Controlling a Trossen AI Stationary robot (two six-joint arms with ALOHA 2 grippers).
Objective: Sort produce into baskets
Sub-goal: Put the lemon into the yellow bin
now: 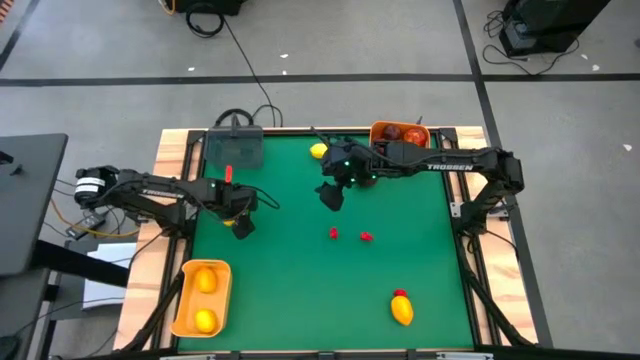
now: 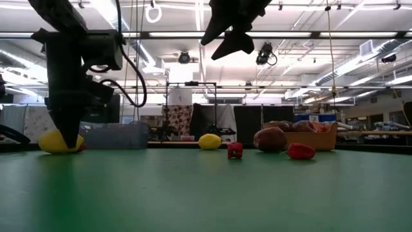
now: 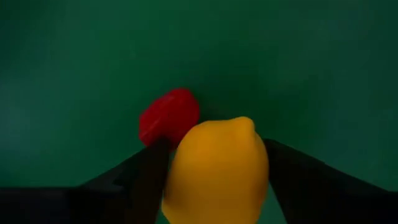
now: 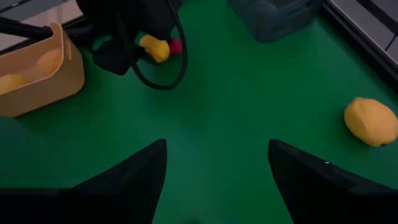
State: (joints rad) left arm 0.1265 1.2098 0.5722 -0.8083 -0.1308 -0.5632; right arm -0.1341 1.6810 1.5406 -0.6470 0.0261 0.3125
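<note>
A yellow lemon (image 3: 217, 174) lies on the green table with a small red bit (image 3: 168, 115) against it. My left gripper (image 3: 214, 144) points down over it near the table's left side (image 1: 241, 226), its fingers closed on the lemon. My right gripper (image 1: 330, 196) hangs open high above the table's middle, nothing between its fingers (image 4: 217, 144). Another lemon (image 1: 318, 151) lies at the far edge, and a third (image 1: 401, 310) with a red bit lies near the front right. Two red bits (image 1: 333, 233) (image 1: 367, 237) lie mid-table. My left gripper has the lemon's two long sides (image 3: 177, 171) between its two fingers, which come from above and point down. The lemon's pointed end (image 3: 245, 123) sticks out past the fingers. The lemon rests on the table (image 2: 61, 143).
An orange basket (image 1: 182, 300) at the front left holds two lemons. A second orange basket (image 1: 380, 128) at the far right holds dark red fruits. The grey tray (image 1: 233, 145) at the far left is empty. Green table between the front left basket and the front right lemon lies open.
</note>
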